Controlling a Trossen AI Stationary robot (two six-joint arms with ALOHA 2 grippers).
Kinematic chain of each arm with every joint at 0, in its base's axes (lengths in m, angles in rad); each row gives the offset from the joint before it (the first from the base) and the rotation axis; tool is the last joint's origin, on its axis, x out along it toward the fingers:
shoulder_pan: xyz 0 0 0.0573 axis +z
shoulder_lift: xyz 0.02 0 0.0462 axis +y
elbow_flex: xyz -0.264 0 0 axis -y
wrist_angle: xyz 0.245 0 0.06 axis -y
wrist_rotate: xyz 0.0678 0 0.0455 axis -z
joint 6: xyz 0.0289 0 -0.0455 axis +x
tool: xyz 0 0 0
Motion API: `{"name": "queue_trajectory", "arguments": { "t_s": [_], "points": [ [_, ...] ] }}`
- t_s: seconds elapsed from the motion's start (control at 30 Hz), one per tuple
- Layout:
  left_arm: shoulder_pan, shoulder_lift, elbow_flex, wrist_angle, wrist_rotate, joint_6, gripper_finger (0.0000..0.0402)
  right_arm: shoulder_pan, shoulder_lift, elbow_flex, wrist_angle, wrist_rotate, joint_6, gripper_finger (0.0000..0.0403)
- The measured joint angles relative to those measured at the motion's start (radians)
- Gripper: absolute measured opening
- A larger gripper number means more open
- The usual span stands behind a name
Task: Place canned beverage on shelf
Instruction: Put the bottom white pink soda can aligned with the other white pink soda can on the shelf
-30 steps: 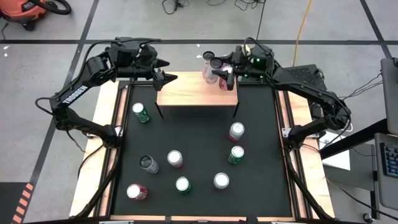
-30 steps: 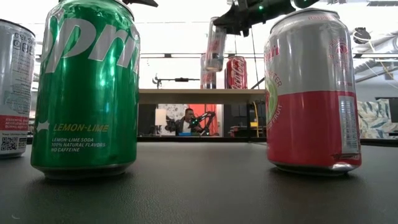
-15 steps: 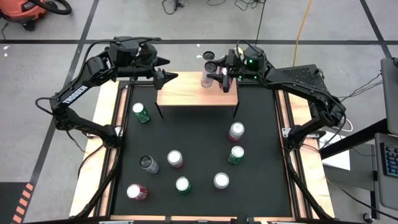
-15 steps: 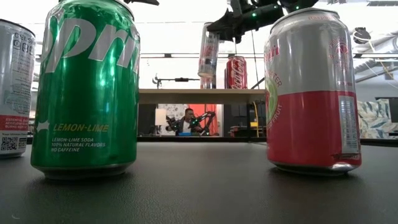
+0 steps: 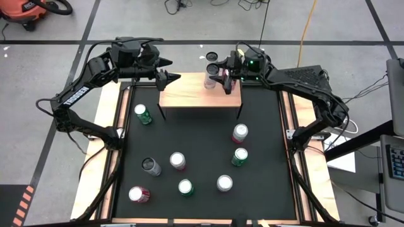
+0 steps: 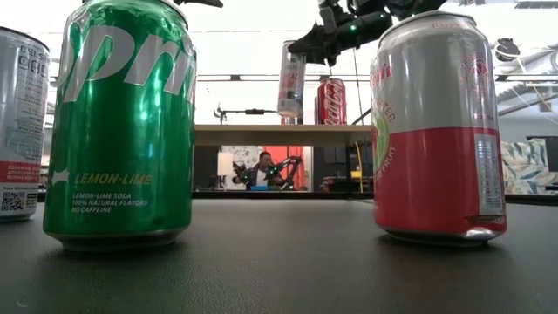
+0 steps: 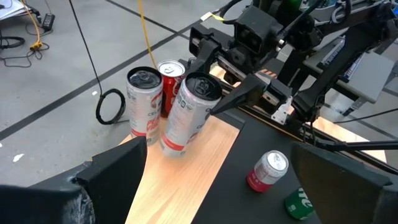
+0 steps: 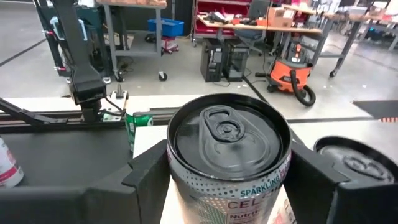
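The shelf [image 5: 189,94] is a low wood-topped stand at the table's far edge. A slim white can with a red band and black top [image 7: 186,115] hangs just above the shelf's far right part, with my right gripper [image 5: 219,76] shut on it. Two cans stand on the shelf behind it: a white and red one [image 7: 143,106] and a red cola can [image 7: 168,78]. In the low view the held can [image 6: 291,78] has its base a little above the shelf's edge [image 6: 261,133]. My left gripper [image 5: 171,77] waits open over the shelf's far left corner. My right gripper pinches the can's upper wall just under the top rim [image 8: 186,186], one finger [image 8: 146,180] on each side. The fingers come nearly level from the table's right side. The can is lifted clear of the shelf, close to upright and slightly tilted.
Several cans stand on the black table [image 5: 202,145] in front of the shelf, among them a green one [image 5: 142,114] and a red and silver one [image 5: 240,133]. Two of them, green [image 6: 122,122] and red and silver [image 6: 436,131], fill the low view.
My right gripper has sunk toward the shelf and gone a little toward the table's left edge, still shut on the can. The can has come down closer to the shelf top and stands nearer to upright than before.
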Motion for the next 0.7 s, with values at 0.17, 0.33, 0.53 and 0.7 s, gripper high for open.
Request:
{"name": "queue_trajectory", "arguments": {
  "t_s": [0.17,0.33,0.53,0.7],
  "points": [
    [0.0,0.0,0.0,0.0,0.0,0.0,0.04,0.0,0.017,0.0,-0.008,0.0,0.0,0.0235],
    [0.0,0.0,0.0,0.0,0.0,0.001,0.04,0.0,0.021,0.0,-0.011,0.0,-0.004,0.0235],
    [0.0,0.0,0.0,0.0,0.0,0.004,0.04,0.0,0.021,0.0,-0.043,0.003,-0.012,0.0235],
    [0.0,0.0,0.0,0.0,0.001,0.006,0.04,-0.001,0.022,0.0,-0.056,0.005,-0.015,0.0235]
  ]
}}
